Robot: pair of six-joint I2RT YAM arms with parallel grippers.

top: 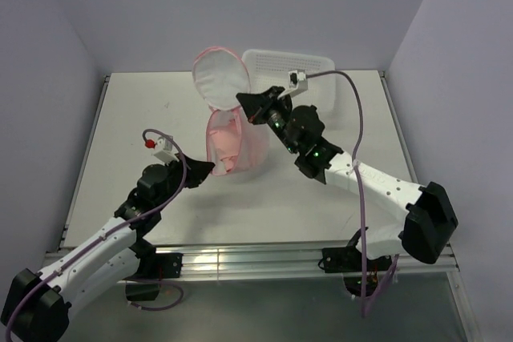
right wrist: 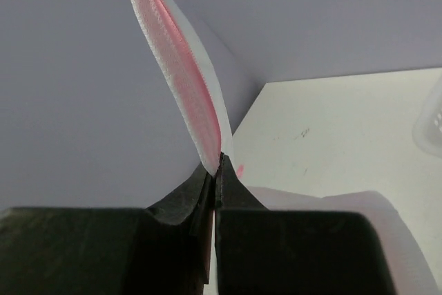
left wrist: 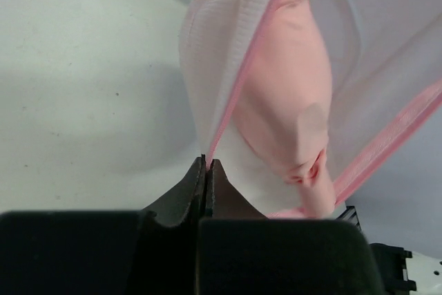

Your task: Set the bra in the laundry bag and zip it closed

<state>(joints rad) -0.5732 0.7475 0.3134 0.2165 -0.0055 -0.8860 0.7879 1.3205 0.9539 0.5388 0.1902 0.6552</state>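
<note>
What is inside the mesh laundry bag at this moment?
The bra sits bunched inside the laundry bag, visible through the open mouth. Mesh and its own folds cover the straps and the bag's bottom.

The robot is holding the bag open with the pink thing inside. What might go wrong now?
The laundry bag is unzipped, its lid half standing up, so the bra might slide out. The left gripper and right gripper each pinch only the thin rim in shut jaws; it may slip free. Bra fabric near the rim could snag the zipper.
</note>
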